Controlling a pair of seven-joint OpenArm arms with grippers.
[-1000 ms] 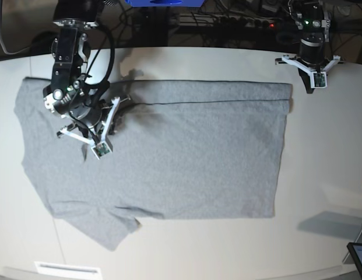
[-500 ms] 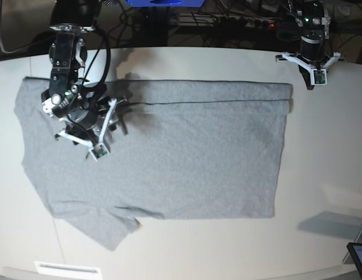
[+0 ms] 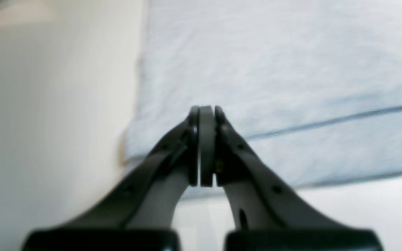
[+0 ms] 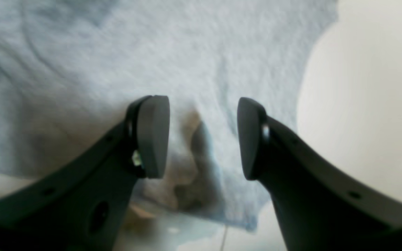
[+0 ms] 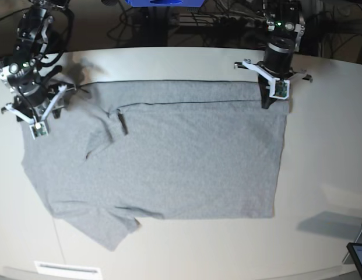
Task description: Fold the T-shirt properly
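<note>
Your left pincer (image 3: pixel 206 146) is fully closed, pads pressed together with nothing between them. It hangs over the folded far edge of the T-shirt (image 5: pixel 169 157), close to the corner; bare desk (image 3: pixel 47 104) lies just to its left in the wrist view, and the fold's seam runs off to its right.

Your right pincer (image 4: pixel 202 137) stands about half open and grips nothing. Beneath and between its fingers (image 4: pixel 152 136) you see a rumpled bit of the shirt's sleeve end, with the cloth's edge and bare desk off to its right.

The shirt lies spread flat on the desk between both pincers, plain side up.
</note>
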